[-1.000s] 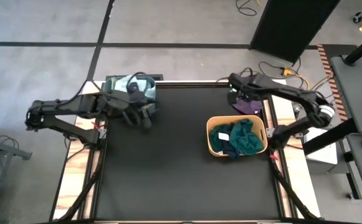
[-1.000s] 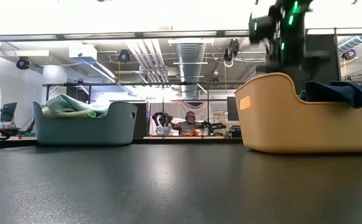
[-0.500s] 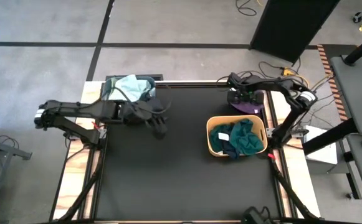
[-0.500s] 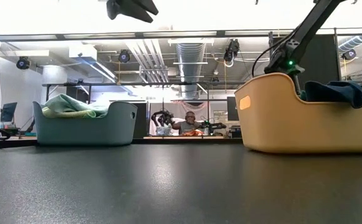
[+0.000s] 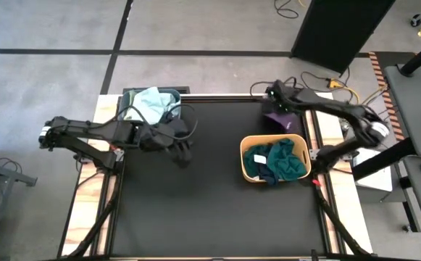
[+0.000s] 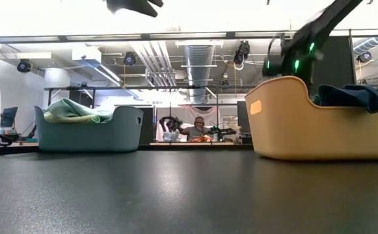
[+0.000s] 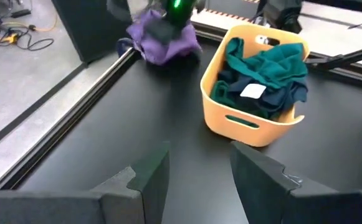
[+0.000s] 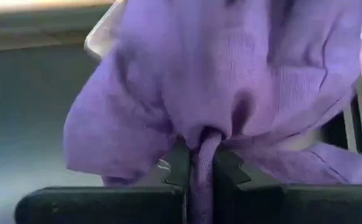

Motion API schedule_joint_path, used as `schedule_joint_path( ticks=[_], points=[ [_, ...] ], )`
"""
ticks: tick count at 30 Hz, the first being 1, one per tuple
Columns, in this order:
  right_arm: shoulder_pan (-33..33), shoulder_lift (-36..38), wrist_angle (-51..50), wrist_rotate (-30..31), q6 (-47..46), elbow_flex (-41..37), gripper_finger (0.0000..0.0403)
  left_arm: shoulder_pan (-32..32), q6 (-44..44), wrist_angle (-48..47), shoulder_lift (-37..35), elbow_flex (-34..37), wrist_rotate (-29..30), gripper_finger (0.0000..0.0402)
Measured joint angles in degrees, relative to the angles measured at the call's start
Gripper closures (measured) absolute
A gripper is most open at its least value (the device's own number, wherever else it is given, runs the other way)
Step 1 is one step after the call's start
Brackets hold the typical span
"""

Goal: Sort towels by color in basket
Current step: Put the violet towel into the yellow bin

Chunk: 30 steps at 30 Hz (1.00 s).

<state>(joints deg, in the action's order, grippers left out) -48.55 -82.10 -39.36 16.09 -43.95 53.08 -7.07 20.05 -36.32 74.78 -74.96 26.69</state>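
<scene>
A purple towel (image 5: pixel 285 123) hangs bunched at the table's far right edge, and my right gripper (image 8: pixel 199 165) is shut on it. The towel fills the right wrist view and also shows in the left wrist view (image 7: pixel 162 42). A yellow basket (image 5: pixel 246 168) near it holds dark teal-green (image 5: pixel 286 161) and navy (image 5: pixel 262 174) towels. A grey-blue basket (image 5: pixel 174 107) at the far left holds pale green and light blue towels (image 5: pixel 149 103). My left gripper (image 5: pixel 183 152) hangs open above the bare table between the two baskets, touching nothing. My right gripper pinches a raised fold of the purple towel (image 8: pixel 204 142) between its two fingers (image 8: pixel 176 163). It comes at the fold from above, slanting down. The cloth bulges out beyond the fingertips in several gathered layers. The rest of the towel (image 7: pixel 168 53) hangs from the gripper.
Black tabletop lies bare between the baskets and toward the near edge (image 5: pixel 210 210). A metal rail (image 7: pixel 62 118) runs along the table's far edge. Beyond the table, the low view shows a workshop with a person (image 6: pixel 198 127) seated far off.
My left gripper has moved away from the grey-blue basket toward the table's middle and come a little lower. My right gripper has shut on the purple towel and begun to lift it; the towel now looks gathered into a tighter bunch.
</scene>
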Motion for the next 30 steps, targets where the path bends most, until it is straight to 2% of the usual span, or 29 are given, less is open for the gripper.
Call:
schedule_joint_path(
  ticks=[3,5,8,14,17,19,22,24,27,30],
  points=[
    [6.63,8.09,-0.24,3.01,-2.87,-0.18,0.0379,0.00,-0.11,-0.34,0.04,0.11,0.81,0.0249],
    [13.18,13.42,1.44,5.30,-4.54,-0.15,0.0382,-0.02,-0.28,0.06,0.52,0.12,3.32,0.0249],
    [23.57,20.05,2.11,5.48,-6.14,-0.04,0.0386,0.06,-0.26,-0.17,1.90,0.34,7.24,0.0249],
    [45.56,30.52,-3.47,-0.99,-19.90,-0.02,0.0379,0.00,-0.26,1.07,5.03,0.42,8.27,0.0249],
    [55.62,32.62,-10.02,-5.19,-28.41,-0.06,0.0377,0.02,-0.25,2.02,7.52,0.43,8.29,0.0249],
    [60.80,32.81,-15.72,-5.25,-34.22,-0.32,0.0377,0.04,-0.13,3.66,9.32,0.44,8.36,0.0249],
    [64.43,31.40,-23.12,-0.93,-44.10,-2.45,0.0376,0.04,0.00,5.90,12.00,0.42,7.95,0.0249],
    [64.41,29.71,-22.24,-0.81,-47.18,-5.27,0.0376,0.04,-0.20,5.71,13.28,-0.58,5.79,0.0249],
    [63.84,26.94,-12.09,-1.60,-42.54,-9.75,0.0376,0.22,-0.26,5.58,13.92,-3.50,1.71,0.0249],
    [62.01,23.03,-1.23,-3.03,-40.02,-13.11,0.0375,0.22,-2.67,4.25,13.52,-6.59,0.84,0.0249]
  ],
)
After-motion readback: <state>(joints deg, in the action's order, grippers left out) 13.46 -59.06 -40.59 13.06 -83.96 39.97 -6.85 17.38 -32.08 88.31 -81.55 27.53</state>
